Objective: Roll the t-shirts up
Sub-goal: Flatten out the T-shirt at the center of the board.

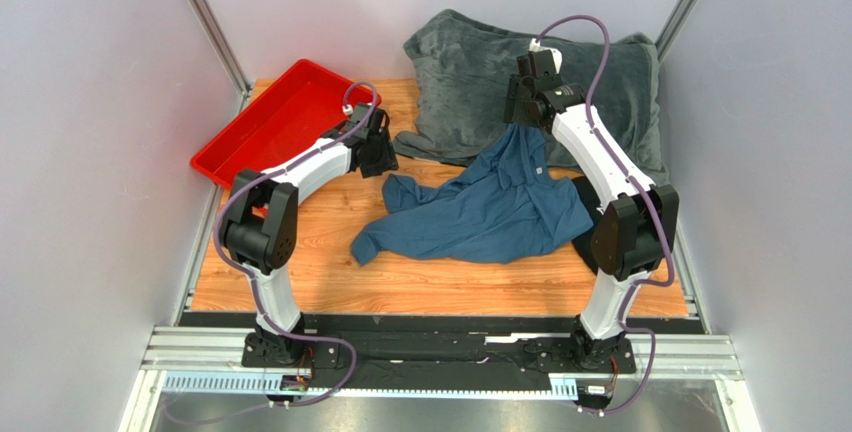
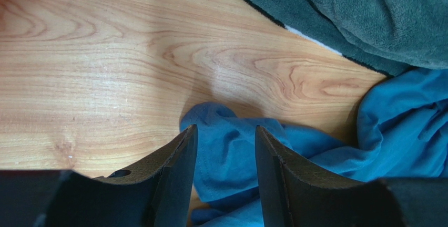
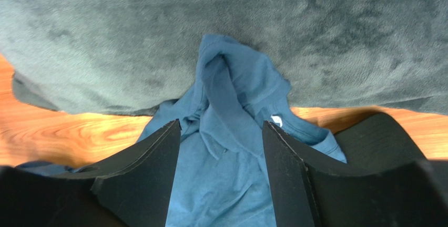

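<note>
Seen from above, the teal-blue t-shirt (image 1: 480, 217) lies crumpled from the middle of the worktop (image 1: 300, 272) toward its right edge. One end of it reaches the grey blanket (image 1: 470, 62) at the far edge, under the right gripper (image 1: 520, 117). In the left wrist view, the left gripper (image 2: 226, 130) has its claw spread over a fold of the t-shirt on the wood. In the right wrist view, the claw is spread too, with a bunched part of the t-shirt between the fingers (image 3: 150, 164) and lying against the blanket.
</note>
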